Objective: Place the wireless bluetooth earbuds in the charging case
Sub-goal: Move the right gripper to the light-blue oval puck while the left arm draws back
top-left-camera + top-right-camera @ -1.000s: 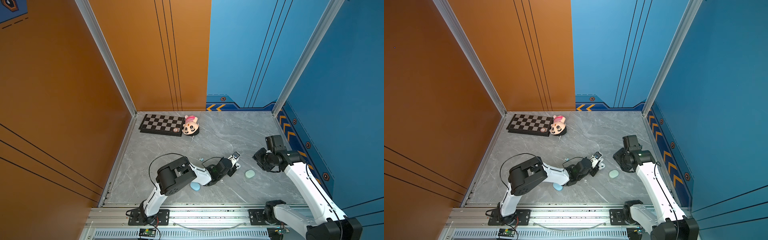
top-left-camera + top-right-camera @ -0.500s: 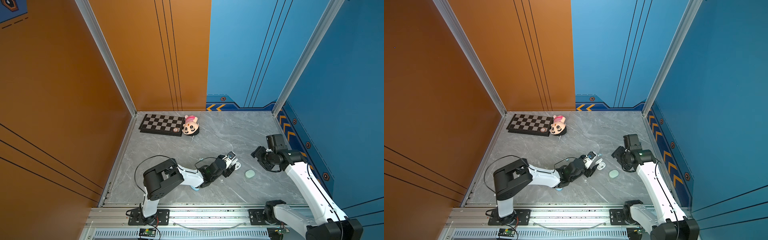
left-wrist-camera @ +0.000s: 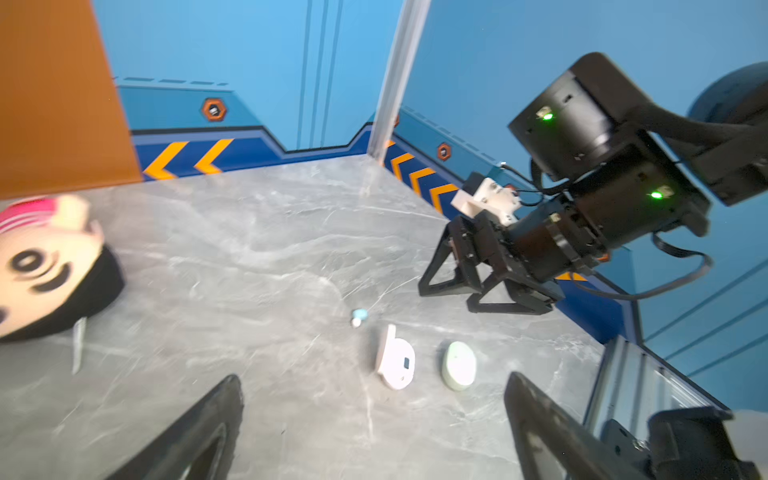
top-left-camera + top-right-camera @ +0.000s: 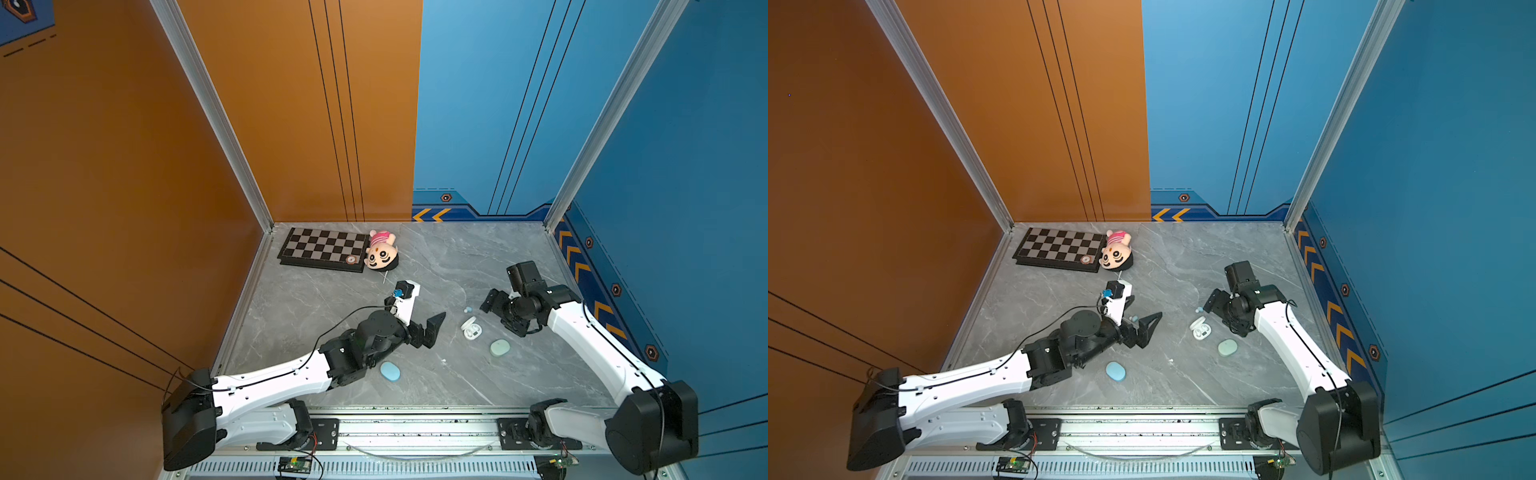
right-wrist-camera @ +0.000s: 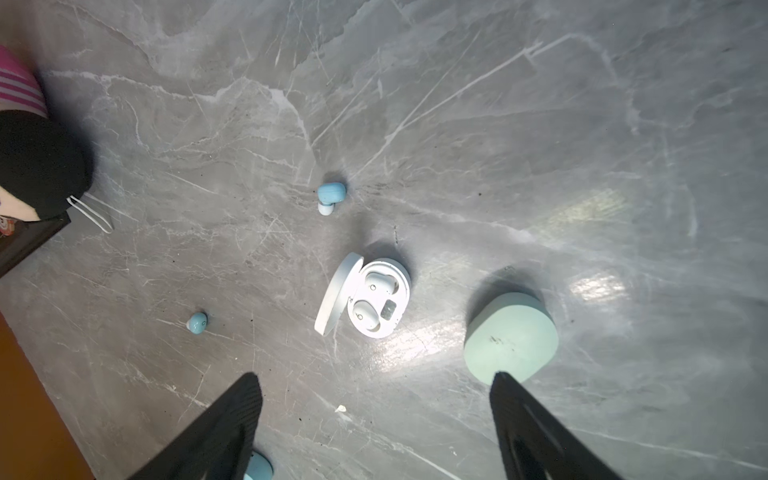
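A white charging case (image 5: 365, 297) lies open on the grey marble table, with two white earbuds (image 5: 376, 284) seated in its wells. It shows in both top views (image 4: 471, 328) (image 4: 1200, 329) and in the left wrist view (image 3: 397, 365). One pale blue earbud (image 5: 331, 195) (image 4: 467, 309) lies loose just behind it, and another pale blue earbud (image 5: 197, 322) (image 4: 1133, 319) lies near my left gripper. My left gripper (image 4: 435, 329) (image 3: 372, 386) is open and empty, left of the case. My right gripper (image 4: 500, 316) (image 5: 374, 378) hovers open and empty to the case's right.
A closed mint case (image 4: 499, 348) (image 5: 511, 336) lies right of the white one, and a closed pale blue case (image 4: 390, 371) lies under my left arm. A chessboard (image 4: 324, 249) and a plush doll head (image 4: 381, 255) sit at the back left. Walls enclose three sides.
Both grippers have opened. My left gripper has let go of the white case and drawn back to the left; my right gripper has come down slightly. The case stays open on the table.
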`<control>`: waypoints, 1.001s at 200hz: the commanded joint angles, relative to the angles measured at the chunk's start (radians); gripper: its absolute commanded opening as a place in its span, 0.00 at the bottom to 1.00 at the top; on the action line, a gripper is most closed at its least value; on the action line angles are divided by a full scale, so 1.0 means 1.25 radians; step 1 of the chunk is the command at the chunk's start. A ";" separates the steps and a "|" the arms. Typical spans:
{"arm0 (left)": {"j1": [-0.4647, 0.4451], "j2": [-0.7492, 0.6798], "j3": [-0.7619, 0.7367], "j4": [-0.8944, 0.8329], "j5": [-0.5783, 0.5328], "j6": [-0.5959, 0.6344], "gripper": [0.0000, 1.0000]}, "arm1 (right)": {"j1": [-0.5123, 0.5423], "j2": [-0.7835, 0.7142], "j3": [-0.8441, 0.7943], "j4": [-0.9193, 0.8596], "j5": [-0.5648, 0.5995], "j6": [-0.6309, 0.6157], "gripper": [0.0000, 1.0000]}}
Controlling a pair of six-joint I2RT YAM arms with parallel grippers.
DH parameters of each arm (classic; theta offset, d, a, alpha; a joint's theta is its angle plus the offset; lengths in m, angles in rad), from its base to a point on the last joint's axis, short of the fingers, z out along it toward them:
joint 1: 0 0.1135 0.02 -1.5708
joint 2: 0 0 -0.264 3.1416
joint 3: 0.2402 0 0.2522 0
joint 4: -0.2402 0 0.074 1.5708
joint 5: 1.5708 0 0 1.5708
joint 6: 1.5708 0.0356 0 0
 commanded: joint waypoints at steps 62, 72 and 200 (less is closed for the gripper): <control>0.062 -0.115 -0.036 -0.345 -0.193 -0.275 0.98 | 0.058 0.185 0.065 0.048 0.057 -0.044 0.87; 0.064 -0.131 -0.052 -0.328 -0.189 -0.271 0.98 | 0.065 0.199 0.067 0.048 0.069 -0.045 0.86; 0.096 -0.165 -0.067 -0.336 -0.190 -0.248 0.98 | 0.060 0.166 -0.054 0.050 0.088 -0.058 0.81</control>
